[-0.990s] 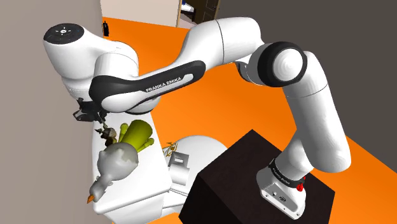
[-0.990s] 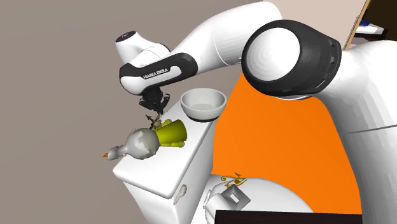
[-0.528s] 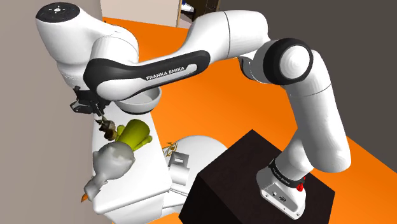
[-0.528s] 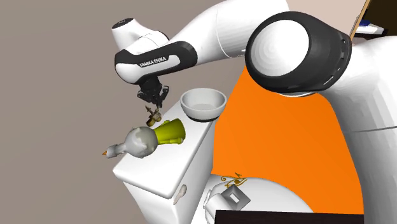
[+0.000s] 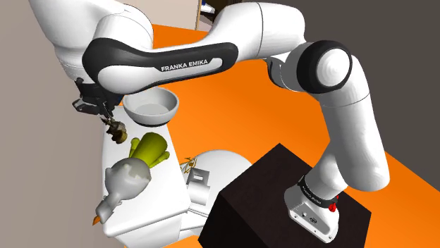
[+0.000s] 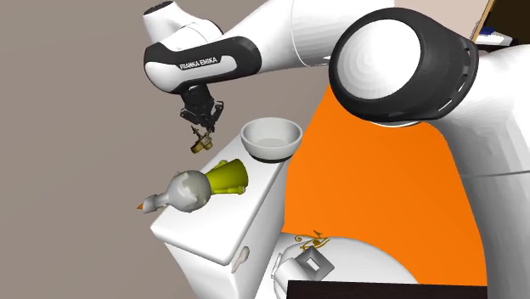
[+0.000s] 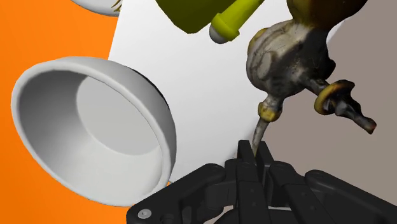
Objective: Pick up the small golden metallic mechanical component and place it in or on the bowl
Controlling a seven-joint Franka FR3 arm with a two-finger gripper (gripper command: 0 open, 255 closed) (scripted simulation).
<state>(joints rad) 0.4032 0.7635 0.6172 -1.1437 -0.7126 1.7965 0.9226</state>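
Note:
A small golden, tarnished mechanical component (image 5: pixel 115 129) (image 6: pixel 201 143) hangs in the air above the white tank lid (image 5: pixel 159 190) (image 6: pixel 222 225). My black gripper (image 5: pixel 104 116) (image 6: pixel 199 132) (image 7: pixel 256 153) is shut on its thin stem; the bulbous body (image 7: pixel 289 54) hangs beyond the fingertips. The white bowl (image 5: pixel 150 107) (image 6: pixel 272 138) (image 7: pixel 89 127) stands upright on the lid, a short way to the side of the gripper and lower than it. The component touches neither the bowl nor the lid.
A yellow-green object (image 5: pixel 150 148) (image 6: pixel 226 176) and a white bird figure (image 5: pixel 127 180) (image 6: pixel 187 191) lie on the lid below the gripper. A small gold piece (image 5: pixel 192 167) (image 6: pixel 310 240) sits on the white seat beside my black stand (image 5: pixel 282 197). The floor is orange.
The gripper has risen with the component in it, lifting it off the lid and away from the yellow-green object. The bowl has stayed put, but the bird figure and the yellow-green object have shifted a little.

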